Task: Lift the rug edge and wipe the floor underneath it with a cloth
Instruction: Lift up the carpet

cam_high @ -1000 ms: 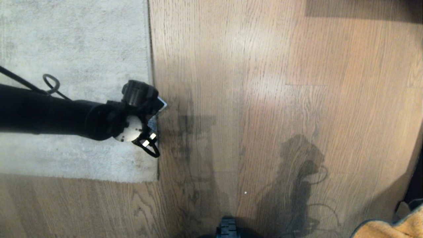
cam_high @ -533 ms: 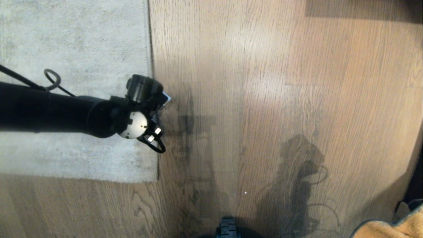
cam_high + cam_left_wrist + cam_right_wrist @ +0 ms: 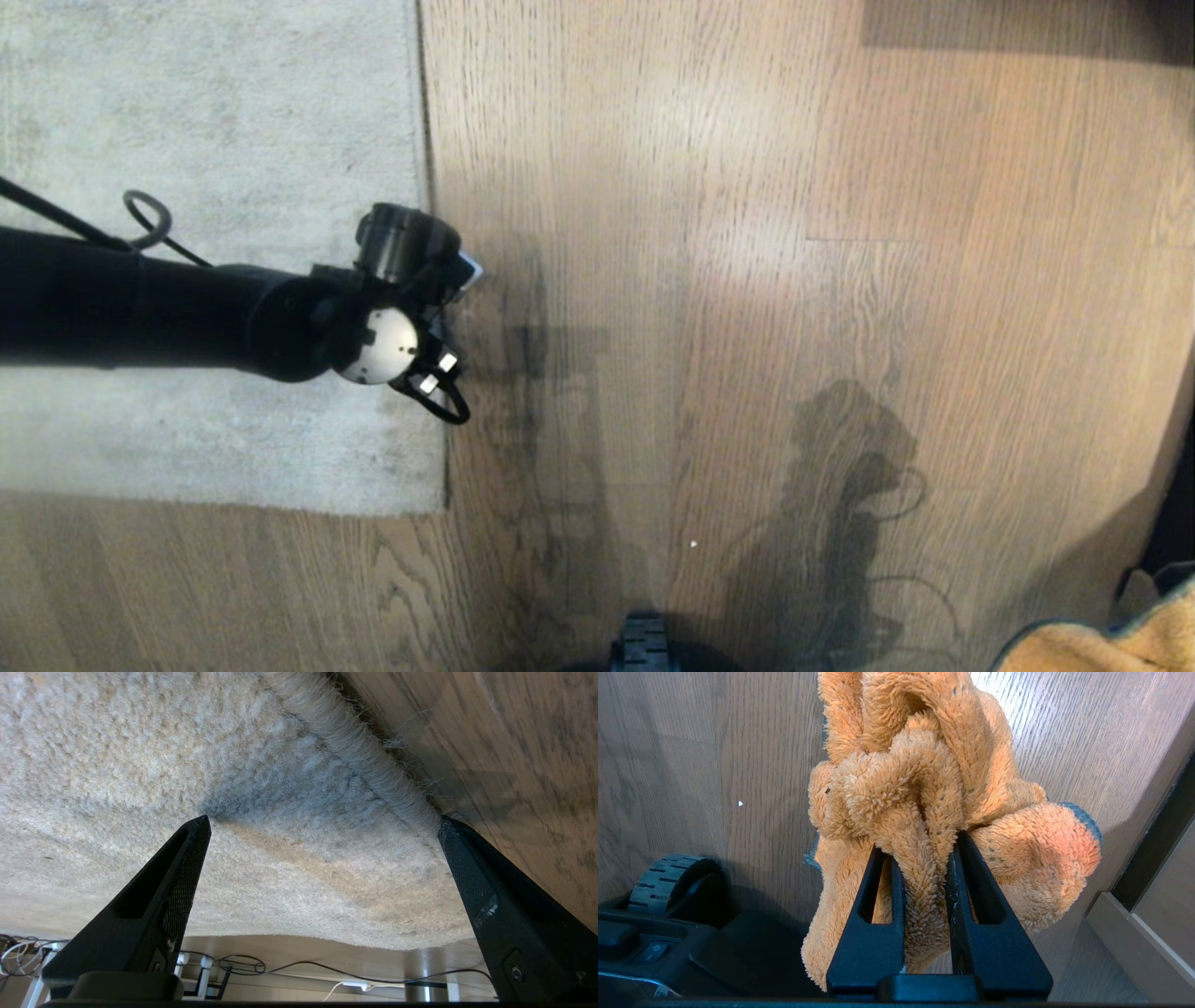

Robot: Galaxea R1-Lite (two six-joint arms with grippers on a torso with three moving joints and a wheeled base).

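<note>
Oak-look planks of the floor (image 3: 747, 280) run beneath both arms, with a black ridged wheel (image 3: 668, 877) just beside the right gripper (image 3: 924, 858) and loose cables (image 3: 243, 966) lying beyond the rug's far side. That gripper's jaws are pinched tight on a fold of the fluffy orange cloth (image 3: 934, 774), which bunches above them. The left gripper (image 3: 322, 826) hangs over the rug edge (image 3: 364, 760), jaws spread wide and holding nothing; pale grey pile lies flat between them.
</note>
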